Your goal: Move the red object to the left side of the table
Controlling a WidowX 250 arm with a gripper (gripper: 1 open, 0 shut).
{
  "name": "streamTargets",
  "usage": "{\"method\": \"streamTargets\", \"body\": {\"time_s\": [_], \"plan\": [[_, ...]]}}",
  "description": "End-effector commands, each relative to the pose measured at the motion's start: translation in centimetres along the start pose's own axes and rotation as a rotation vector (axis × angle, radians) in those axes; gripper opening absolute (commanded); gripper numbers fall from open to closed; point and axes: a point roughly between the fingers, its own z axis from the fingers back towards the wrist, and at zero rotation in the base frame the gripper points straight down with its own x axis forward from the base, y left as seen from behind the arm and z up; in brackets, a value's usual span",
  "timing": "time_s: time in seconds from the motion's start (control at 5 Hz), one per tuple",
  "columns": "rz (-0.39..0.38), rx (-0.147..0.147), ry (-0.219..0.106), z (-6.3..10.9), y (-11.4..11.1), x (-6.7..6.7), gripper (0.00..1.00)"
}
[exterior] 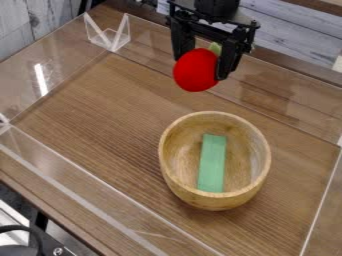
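Observation:
The red object (195, 72) is a small, bright red, rounded toy above the back middle of the table (94, 110). My black gripper (206, 65) comes down from above right over it. Its jaws are closed, one finger on each side of the toy's upper part, so the gripper is holding it. The fingers grip the toy and hold it up off the tabletop. The toy's lower half shows below the fingertips.
A wooden bowl (166, 150) stands front right of the toy with a flat green block (213, 162) lying in it. Clear acrylic walls (40, 150) edge the tabletop, and a small clear acrylic stand (107, 32) sits at the back left.

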Motion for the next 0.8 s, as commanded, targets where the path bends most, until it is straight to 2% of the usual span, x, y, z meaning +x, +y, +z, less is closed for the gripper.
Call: {"method": "streamTargets", "body": {"time_s": [0.0, 0.2, 0.6], "plan": [[0.080, -0.006, -0.004, -1.6, 1.7, -0.3, 0.00], [0.186, -0.004, -0.007, -3.0, 4.7, -0.7, 0.00], [0.227, 0.017, -0.003, -0.8, 12.6, -1.4, 0.00]]}}
